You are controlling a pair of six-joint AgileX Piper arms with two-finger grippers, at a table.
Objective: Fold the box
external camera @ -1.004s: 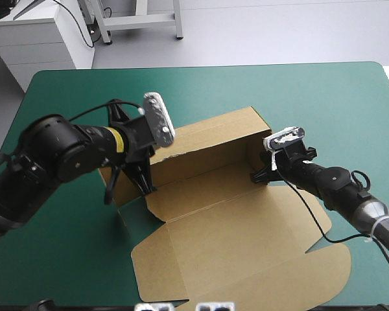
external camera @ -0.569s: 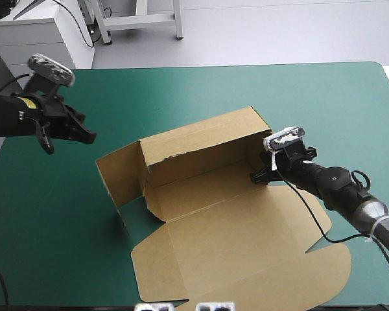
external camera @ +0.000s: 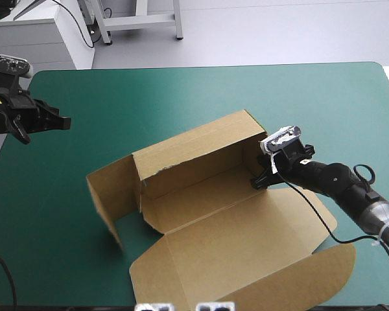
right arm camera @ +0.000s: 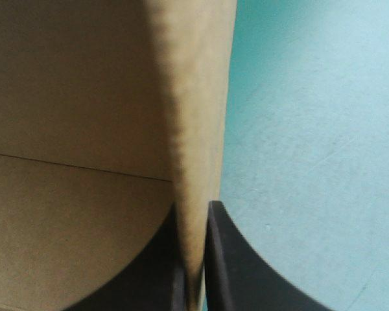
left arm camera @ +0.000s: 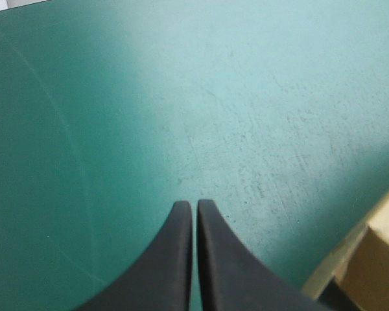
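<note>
Clamping the box (external camera: 214,201), right gripper (external camera: 257,183) shifted it leftward; left gripper (external camera: 63,121), closed, retreated farther.

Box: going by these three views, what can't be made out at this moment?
- High view: the box lid's near edge is cut off by the picture's bottom edge.
- High view: one of the right tool tips is hidden by the box's end wall; the right wrist view shows them shut on it.
- Left wrist view: the shut left tool faces teal-green cover; only a box corner shows.
</note>
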